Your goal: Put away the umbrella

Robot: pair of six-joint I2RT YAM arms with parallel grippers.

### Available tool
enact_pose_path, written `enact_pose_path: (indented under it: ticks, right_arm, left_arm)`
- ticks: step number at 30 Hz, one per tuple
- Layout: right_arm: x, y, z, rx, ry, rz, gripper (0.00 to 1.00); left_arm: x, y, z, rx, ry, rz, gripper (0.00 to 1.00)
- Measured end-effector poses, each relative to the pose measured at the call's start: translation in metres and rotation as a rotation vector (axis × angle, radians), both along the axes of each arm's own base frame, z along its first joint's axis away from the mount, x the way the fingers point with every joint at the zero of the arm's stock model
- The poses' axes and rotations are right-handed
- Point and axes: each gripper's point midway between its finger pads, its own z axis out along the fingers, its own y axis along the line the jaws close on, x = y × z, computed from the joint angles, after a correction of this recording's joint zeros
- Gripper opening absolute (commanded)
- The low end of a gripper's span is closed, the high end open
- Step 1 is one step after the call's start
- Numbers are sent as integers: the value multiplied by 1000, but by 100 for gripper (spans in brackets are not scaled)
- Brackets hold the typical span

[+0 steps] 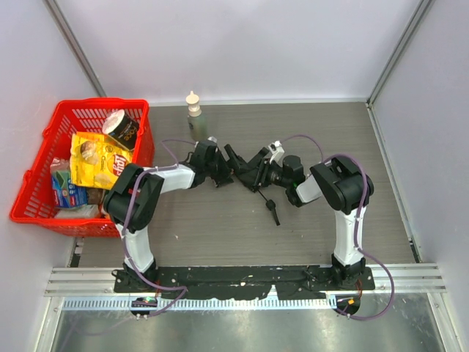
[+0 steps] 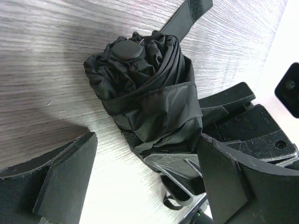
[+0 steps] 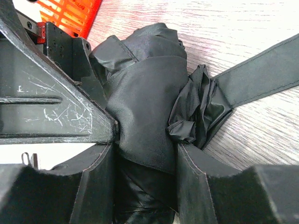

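Umbrella: the umbrella [image 2: 149,93] lies rolled in a bundle at the middle of the bench [image 1: 220,235], between the two arms, with its strap [image 3: 261,70] loose across the wood.
Left fingers: the left fingers [image 2: 60,177] are spread wide, one on each side of the bundle's near end, and grip nothing.
Right fingers: the right fingers [image 3: 196,182] are pinching the umbrella fabric from the other side.
Handle: a thin black handle [image 1: 273,210] pokes out onto the bench toward the near edge.
Open room: bare bench runs in front of the umbrella down to the base rail, and out to the right wall.
Edges: white walls close in on the left, right and far sides.
Left side: a red basket [image 1: 44,191] sits by the left arm and holds a yellow snack bag [image 1: 99,158] and a round tub [image 1: 121,128].
Far side: a bottle [image 1: 193,114] stands upright near the far edge, just behind the left wrist.
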Motion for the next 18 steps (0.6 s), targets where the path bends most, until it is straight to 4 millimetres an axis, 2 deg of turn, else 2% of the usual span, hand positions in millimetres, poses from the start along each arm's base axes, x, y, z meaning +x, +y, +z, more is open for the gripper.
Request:
enact_pose_path:
  ticks: [6,9,12,14,18]
  right_arm:
    - [1,2,1,38,33,29,1]
    - [0,6,1,54,49,64,1]
    - [-1,9,2,59,61,95,1]
    - [0,9,2,58,71,104,1]
    - [1,9,1,43,95,117,1]
  left_arm:
    - [5,-5,-2,1,4,-18,84]
    - [9,-6,-3,12,-1,-27,76]
    - [12,-6,-6,32,0,-32,62]
    - [13,-4,-10,45,6,-31,49]
    - [15,-5,-10,36,12,-17,11]
